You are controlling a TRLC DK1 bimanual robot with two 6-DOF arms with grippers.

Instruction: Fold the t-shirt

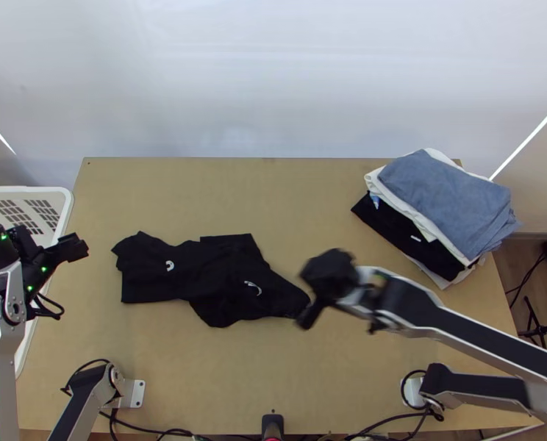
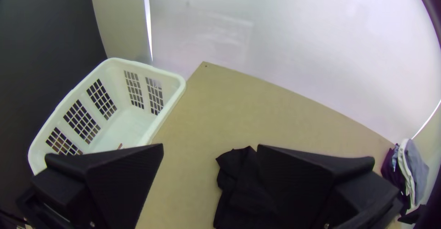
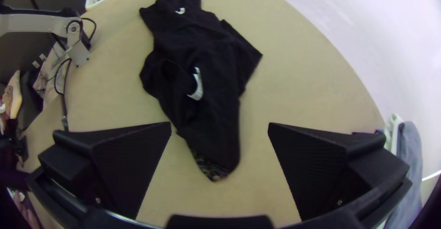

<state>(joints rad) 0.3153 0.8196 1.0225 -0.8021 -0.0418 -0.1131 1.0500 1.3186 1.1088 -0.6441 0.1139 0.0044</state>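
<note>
Both my pincers, left [image 1: 75, 248] and right [image 1: 310, 295], are spread, the right blurred beside the rumpled t-shirt [image 1: 226, 283], whose layers I can't tell apart, black on black. It lies on my pale wooden tabletop [image 1: 200, 191]. Left stands a basket [image 1: 65, 202], cut off; far right, stacked cloths [image 1: 446, 195]; beyond, a whitish wall [image 1: 273, 88].

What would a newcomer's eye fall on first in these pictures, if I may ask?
Probably the bunched black t-shirt, with its small white marks, a little left of the middle of the table. Next, perhaps, the stack of folded cloths topped with blue-grey, at the table's far right corner, and the white plastic basket beside its left edge.
</note>
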